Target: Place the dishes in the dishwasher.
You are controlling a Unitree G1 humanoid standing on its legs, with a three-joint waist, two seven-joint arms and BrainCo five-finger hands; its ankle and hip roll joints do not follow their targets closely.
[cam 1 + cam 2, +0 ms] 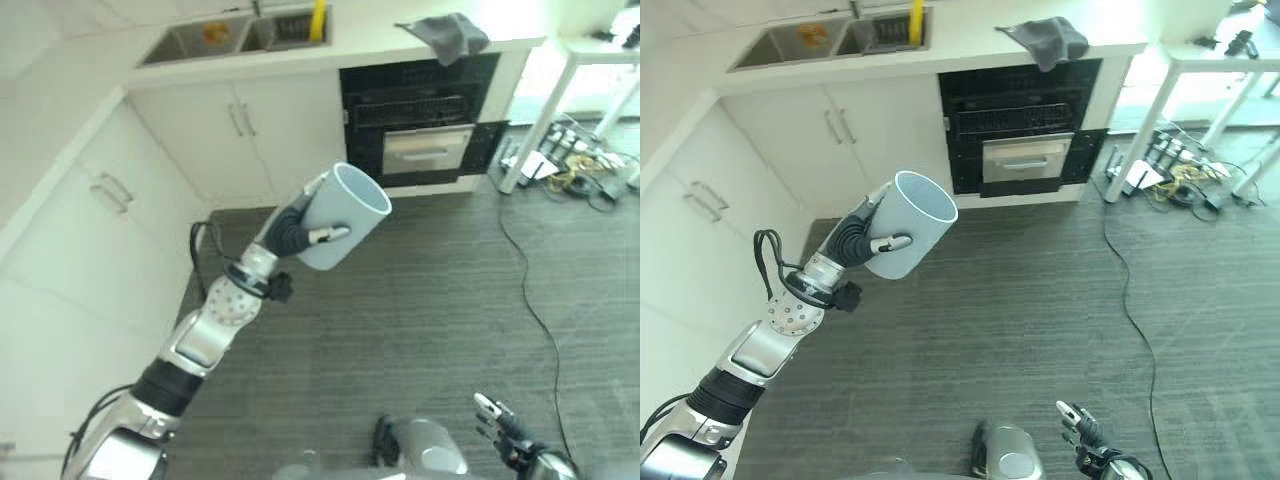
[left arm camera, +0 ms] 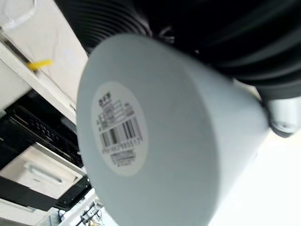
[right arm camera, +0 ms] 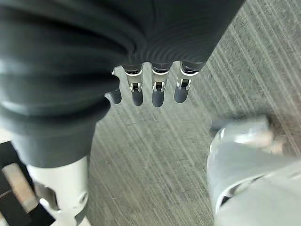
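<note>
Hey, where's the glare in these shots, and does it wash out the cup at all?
Left eye view: strong light bleaches the far right corner around the table, while the cup in the left hand is evenly lit. Left wrist view: a blown-out white patch sits beside the cup, whose base label stays visible. Right wrist view: even light on the floor past the open right hand, no glare.

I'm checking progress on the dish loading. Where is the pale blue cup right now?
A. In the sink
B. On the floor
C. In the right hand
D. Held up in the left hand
D: the left hand has its fingers curled round the pale blue cup, held above the floor.
</note>
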